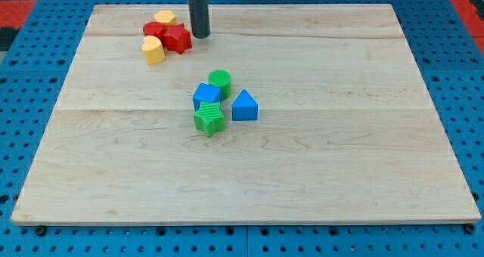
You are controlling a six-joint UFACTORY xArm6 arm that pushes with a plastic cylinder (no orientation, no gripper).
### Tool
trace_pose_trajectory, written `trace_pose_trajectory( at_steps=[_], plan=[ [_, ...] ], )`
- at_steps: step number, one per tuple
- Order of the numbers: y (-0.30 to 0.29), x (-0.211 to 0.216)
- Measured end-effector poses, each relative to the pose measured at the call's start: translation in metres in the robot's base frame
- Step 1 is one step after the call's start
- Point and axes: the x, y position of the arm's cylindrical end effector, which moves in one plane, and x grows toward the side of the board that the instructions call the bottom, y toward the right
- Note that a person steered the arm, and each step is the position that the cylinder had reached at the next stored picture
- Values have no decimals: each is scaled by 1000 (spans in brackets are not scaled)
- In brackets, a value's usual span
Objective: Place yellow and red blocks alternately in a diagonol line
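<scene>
Four task blocks sit bunched near the view's top left of the wooden board (pixel 340 174): a yellow hexagonal block (pixel 165 17) at the top, a red block (pixel 154 29) just below it whose shape I cannot make out, a red star-like block (pixel 178 39) to the view's right, and a yellow rounded block (pixel 153 51) at the bottom of the bunch. All four touch or nearly touch. My tip (pixel 200 35) rests on the board just beside the red star-like block, on its right in the view; the rod carries no jaws, so nothing is spread, pressed together or pinched.

As I judge it, the lining-up step is in hand: the colours already run roughly yellow, red, red, yellow, but as a clump, not a clean alternating diagonal. The next move likely calls for a short, careful nudge on one red block to slip it between or beyond the yellows without dragging its neighbours.

Well apart, mid-board, lie a green cylinder (pixel 219 80), a blue cube (pixel 206 96), a green star (pixel 209 119) and a blue triangular block (pixel 244 106); these need no touching.
</scene>
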Motion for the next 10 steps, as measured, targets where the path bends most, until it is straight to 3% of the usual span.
trace_pose_trajectory(
  at_steps=[3,6,7,10],
  plan=[
    [-10,-13],
    [2,27],
    [23,-8],
    [-21,-2]
  ],
)
